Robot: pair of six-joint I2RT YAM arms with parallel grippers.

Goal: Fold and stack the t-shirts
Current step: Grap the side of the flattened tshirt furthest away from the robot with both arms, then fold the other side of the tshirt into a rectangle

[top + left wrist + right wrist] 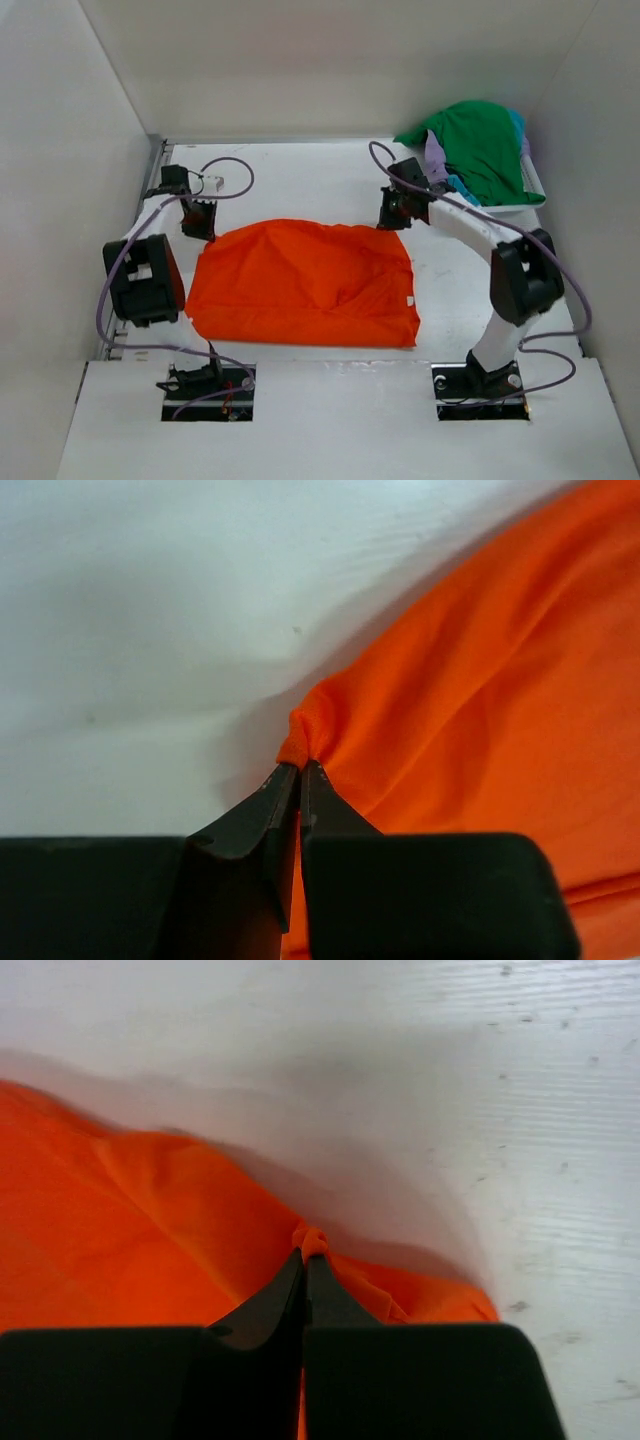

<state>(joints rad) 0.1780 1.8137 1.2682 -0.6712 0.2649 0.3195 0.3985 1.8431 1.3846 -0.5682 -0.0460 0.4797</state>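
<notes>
A bright orange t-shirt (305,283) lies spread on the white table, folded into a rough rectangle. My left gripper (199,222) sits at its far left corner, shut on a pinch of the orange cloth (305,738). At the far right corner my right gripper (392,212) is shut on another small bunch of the orange t-shirt (313,1239). The other t-shirts lie heaped at the back right: a dark green one (482,145) on top, with lavender (434,155) and teal (516,122) cloth peeking out beneath it.
The heap rests in a white basket (530,190) at the table's back right corner. White walls close in the table on three sides. Purple cables loop from both arms over the table's far left and right.
</notes>
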